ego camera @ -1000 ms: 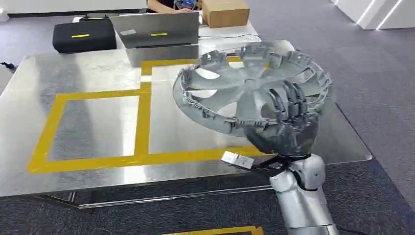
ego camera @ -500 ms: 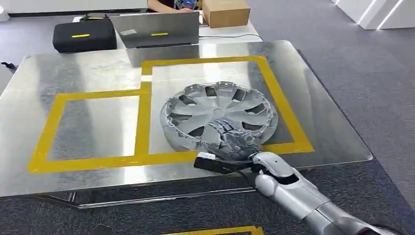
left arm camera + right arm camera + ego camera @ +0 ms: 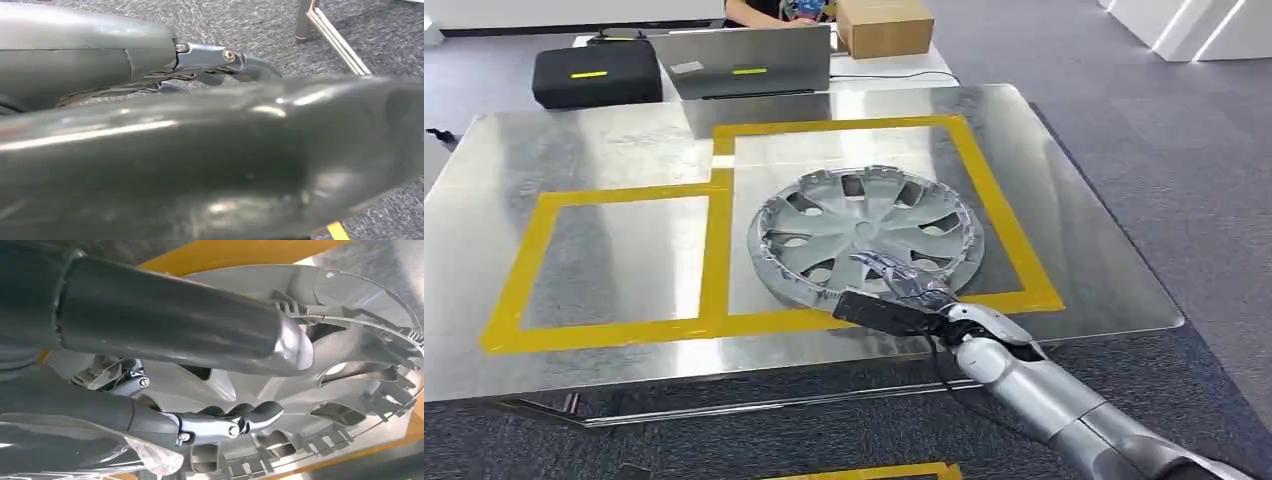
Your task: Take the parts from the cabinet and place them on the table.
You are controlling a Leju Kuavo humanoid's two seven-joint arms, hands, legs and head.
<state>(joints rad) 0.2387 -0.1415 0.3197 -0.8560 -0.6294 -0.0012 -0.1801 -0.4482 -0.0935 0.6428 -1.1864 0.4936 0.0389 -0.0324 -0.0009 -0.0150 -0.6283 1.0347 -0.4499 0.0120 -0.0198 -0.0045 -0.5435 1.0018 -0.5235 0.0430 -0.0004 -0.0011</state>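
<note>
A silver hubcap (image 3: 864,230) lies on the shiny metal table (image 3: 594,150), inside the right-hand rectangle of yellow tape (image 3: 1009,240). My right hand (image 3: 902,290) reaches in over the table's near edge and hovers open over the near part of the hubcap. In the right wrist view the thick thumb (image 3: 175,315) and the darker fingers (image 3: 225,425) are apart above the face of the hubcap (image 3: 350,340). My left hand (image 3: 200,165) hangs above grey carpet with its fingers apart and nothing in it.
A second taped rectangle (image 3: 614,255) lies to the left on the table. Behind the table stand a black case (image 3: 596,72), a silver case (image 3: 744,62) and a cardboard box (image 3: 884,25), with a person (image 3: 774,8) beyond. A table leg (image 3: 325,30) stands near my left hand.
The hubcap came down from the air, where my right hand held it tilted, to lie on the table. Since then the hand has let go of it and turned on its edge.
</note>
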